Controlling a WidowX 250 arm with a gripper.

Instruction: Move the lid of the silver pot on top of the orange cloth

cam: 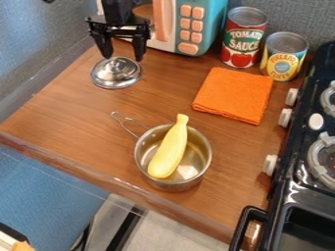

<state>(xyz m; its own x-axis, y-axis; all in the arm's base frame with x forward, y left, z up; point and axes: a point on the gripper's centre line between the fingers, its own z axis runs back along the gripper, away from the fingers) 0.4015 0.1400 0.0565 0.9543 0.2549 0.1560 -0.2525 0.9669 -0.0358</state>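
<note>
The gripper (123, 58) stands open, the lid (116, 77) just below its fingertips. Grasp the knob (116, 62); expect rigid, light, slippery metal.

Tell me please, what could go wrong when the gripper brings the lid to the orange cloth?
The open gripper is over the shiny lid; its small knob might slip if gripped off centre. The tomato can and pineapple can stand close to the cloth, so the arm could bump them. A lid placed near the cloth's edge may tilt.
</note>
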